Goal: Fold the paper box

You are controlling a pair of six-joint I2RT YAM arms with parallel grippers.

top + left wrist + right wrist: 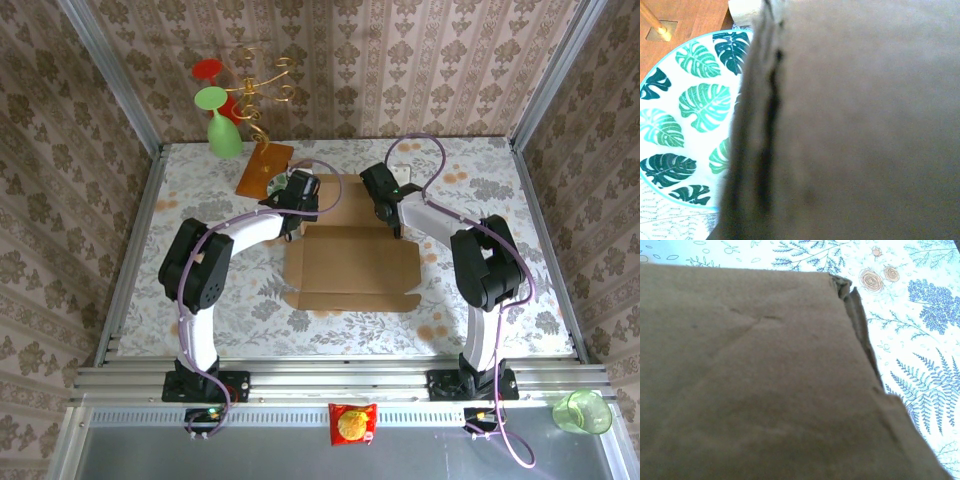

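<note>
Left tool (305, 203) and right tool (385, 208) at the paper box (350, 265); grips cannot be told.

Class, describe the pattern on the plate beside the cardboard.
White plate with green and teal leaves, turquoise rim; clearest in the left wrist view.

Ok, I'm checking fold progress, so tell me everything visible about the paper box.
The paper box is plain brown cardboard, a die-cut sheet with creases and small corner tabs. Its near panel lies flat on the floral tablecloth; the far part sits between the left fingers and right fingers, contact unclear. One corner looks frayed.
</note>
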